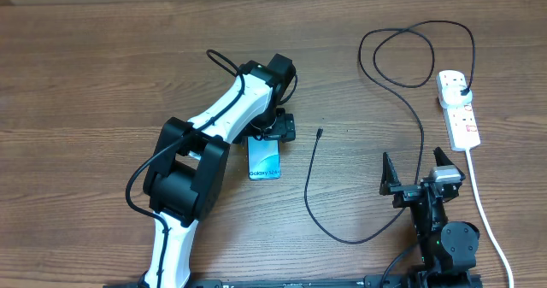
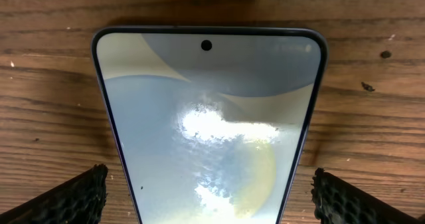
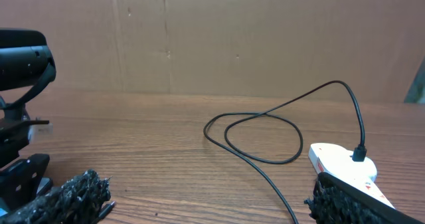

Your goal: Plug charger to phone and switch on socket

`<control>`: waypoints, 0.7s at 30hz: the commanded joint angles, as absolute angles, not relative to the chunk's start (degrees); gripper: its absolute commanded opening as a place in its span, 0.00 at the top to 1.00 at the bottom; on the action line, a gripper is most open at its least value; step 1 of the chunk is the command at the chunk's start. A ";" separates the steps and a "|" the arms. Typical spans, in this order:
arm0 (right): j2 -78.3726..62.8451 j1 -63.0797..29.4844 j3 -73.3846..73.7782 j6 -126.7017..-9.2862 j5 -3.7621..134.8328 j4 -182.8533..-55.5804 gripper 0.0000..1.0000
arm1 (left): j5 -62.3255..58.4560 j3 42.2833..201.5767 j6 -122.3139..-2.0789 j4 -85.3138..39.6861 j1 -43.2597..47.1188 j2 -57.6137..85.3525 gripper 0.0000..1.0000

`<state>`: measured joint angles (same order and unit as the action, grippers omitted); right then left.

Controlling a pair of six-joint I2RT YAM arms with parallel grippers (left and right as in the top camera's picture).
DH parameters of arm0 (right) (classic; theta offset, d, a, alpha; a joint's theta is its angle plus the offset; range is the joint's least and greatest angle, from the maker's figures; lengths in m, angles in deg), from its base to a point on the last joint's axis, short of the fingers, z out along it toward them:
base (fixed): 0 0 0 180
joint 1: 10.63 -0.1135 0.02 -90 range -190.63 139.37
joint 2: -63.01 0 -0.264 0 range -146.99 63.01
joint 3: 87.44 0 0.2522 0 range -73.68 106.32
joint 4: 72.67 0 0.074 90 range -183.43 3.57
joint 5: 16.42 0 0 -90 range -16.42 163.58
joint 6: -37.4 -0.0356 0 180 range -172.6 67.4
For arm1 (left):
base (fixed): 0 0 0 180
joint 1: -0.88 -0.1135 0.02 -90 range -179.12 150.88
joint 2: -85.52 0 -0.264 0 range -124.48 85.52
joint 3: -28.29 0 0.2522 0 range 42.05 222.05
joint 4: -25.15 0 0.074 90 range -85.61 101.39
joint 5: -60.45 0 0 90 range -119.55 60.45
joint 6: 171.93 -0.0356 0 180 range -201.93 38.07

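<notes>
Nearest the robot's base, the right claw (image 1: 417,175) hangs well above the brown wood-grain counter (image 1: 102,83), jaws spread fully and nothing gripped. The long thin black charger cable (image 1: 422,138) passes beneath it, between the spread fingers, then curls into a loop ahead of it. Farther out and well to that claw's left, the left claw (image 1: 272,130) is likewise wide open and empty. Its fingers (image 2: 73,197) straddle the slim blue-screened smartphone with black edges (image 2: 209,117), which lies flat, screen up, its long axis pointing straight away from the claw. The cable's small connector tip (image 1: 319,134) rests on bare wood just to the right of the left claw, apart from the phone. The left claw is the nearer of the two, and is already down around the phone, so the fetch likely falls to it. Which short edge carries the port I cannot tell. Farthest, ahead and to the right of the right claw, the white oblong power strip with red switches (image 1: 459,108) holds the cable's black plug (image 1: 461,90).
</notes>
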<state>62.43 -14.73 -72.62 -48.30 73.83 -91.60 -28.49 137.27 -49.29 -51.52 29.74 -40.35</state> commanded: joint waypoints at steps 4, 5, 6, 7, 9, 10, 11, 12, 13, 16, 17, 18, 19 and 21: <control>62.85 -14.36 -73.23 -48.21 73.92 -91.27 0.00 | -27.66 133.23 -50.01 -49.56 29.94 -40.74 0.00; 62.85 -14.36 -73.23 -48.21 73.92 -91.27 0.00 | -27.35 132.79 -50.03 -49.07 29.94 -40.74 0.00; 62.85 -14.36 -73.23 -48.21 73.92 -91.27 0.00 | -26.94 132.36 -50.03 -48.44 29.94 -40.74 0.00; 62.85 -14.36 -73.23 -48.24 73.94 -91.27 0.00 | -26.94 132.31 -50.03 -48.27 29.96 -40.74 0.00; 62.85 -14.36 -73.23 -48.21 73.92 -91.27 0.00 | -26.94 132.31 -50.03 -48.09 29.96 -40.74 0.01; 62.85 -14.36 -73.23 -48.21 73.92 -91.27 0.00 | -26.94 132.31 -50.03 -48.07 29.96 -40.74 0.00; 62.85 -14.36 -73.23 -48.21 73.92 -91.25 0.00 | -26.96 132.31 -50.01 -48.09 29.96 -40.74 0.00; 62.85 -14.36 -73.23 -48.21 73.94 -91.27 0.00 | -26.94 132.31 -50.01 -48.11 29.96 -40.74 0.00; 62.85 -14.36 -73.23 -48.21 73.94 -91.27 0.00 | -26.96 132.29 -50.01 -48.11 29.96 -40.74 0.00; 62.85 -14.36 -73.23 -48.21 73.92 -91.27 0.00 | -26.96 132.20 -50.01 -48.14 29.96 -40.74 0.00; 62.85 -14.36 -73.23 -48.21 73.94 -91.27 0.00 | -26.96 132.20 -50.01 -48.14 29.96 -40.74 0.01; 62.85 -14.36 -73.23 -48.21 73.92 -91.27 0.00 | -26.96 132.18 -49.99 -48.14 29.96 -40.74 0.02; 62.85 -14.36 -73.23 -48.21 73.92 -91.27 0.00 | -26.96 132.18 -49.99 -48.14 29.96 -40.74 0.02; 62.85 -14.36 -73.23 -48.21 73.94 -91.27 0.00 | -26.96 132.18 -49.99 -48.14 29.96 -40.74 0.02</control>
<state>62.43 -14.73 -72.62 -48.32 73.83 -91.58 -27.40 134.02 -49.31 -48.77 29.74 -39.84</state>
